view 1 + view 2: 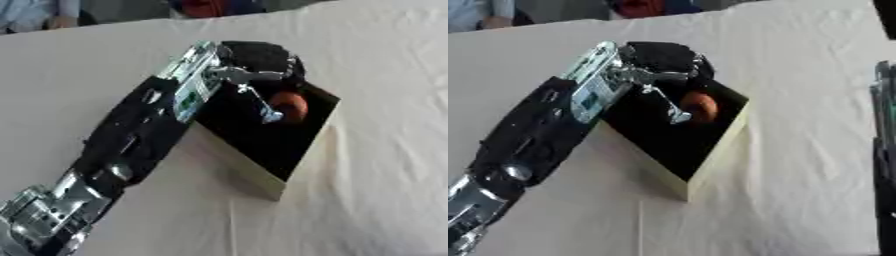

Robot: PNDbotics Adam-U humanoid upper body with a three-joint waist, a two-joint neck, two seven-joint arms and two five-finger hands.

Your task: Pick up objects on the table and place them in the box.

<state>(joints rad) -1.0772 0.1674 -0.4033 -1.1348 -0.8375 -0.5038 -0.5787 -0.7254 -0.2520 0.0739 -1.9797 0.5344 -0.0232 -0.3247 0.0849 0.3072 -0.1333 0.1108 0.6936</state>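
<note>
A shallow box with pale walls and a dark inside stands on the white cloth, set cornerwise. My left hand holds a round orange-red object inside it toward the far right corner. My left arm comes in from the lower left, and my left hand hangs over the box's far corner. Its silver thumb slants down into the box, with its tip beside the orange object. The fingers and thumb hold the object. A strip of my right arm shows at the right edge of the right eye view, but its hand is out of view.
The white cloth covers the table and is wrinkled to the right of the box. The table's far edge runs along the top, with people behind it.
</note>
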